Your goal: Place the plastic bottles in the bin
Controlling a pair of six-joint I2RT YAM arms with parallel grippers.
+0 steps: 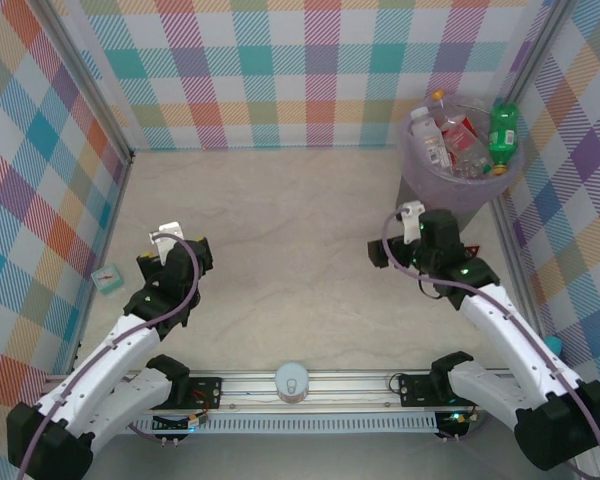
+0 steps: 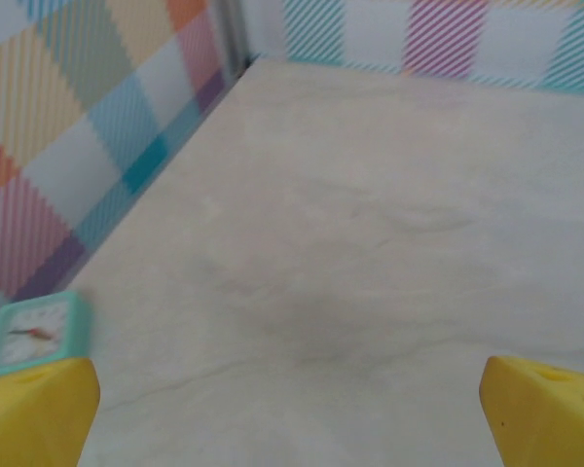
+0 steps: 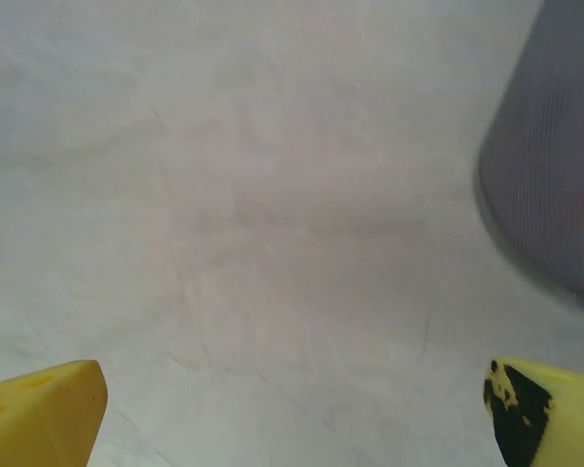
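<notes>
though near the bin, right jaws wide apart, empty; left jaws likewise

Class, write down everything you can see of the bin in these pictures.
The bin is a round, translucent grey-purple plastic wastebasket that narrows toward its base. It stands upright on the table in the far right corner, close to the checked walls. Its top is open and it is heaped with bottles, mostly clear with red labels. A green bottle leans over its right rim.
</notes>
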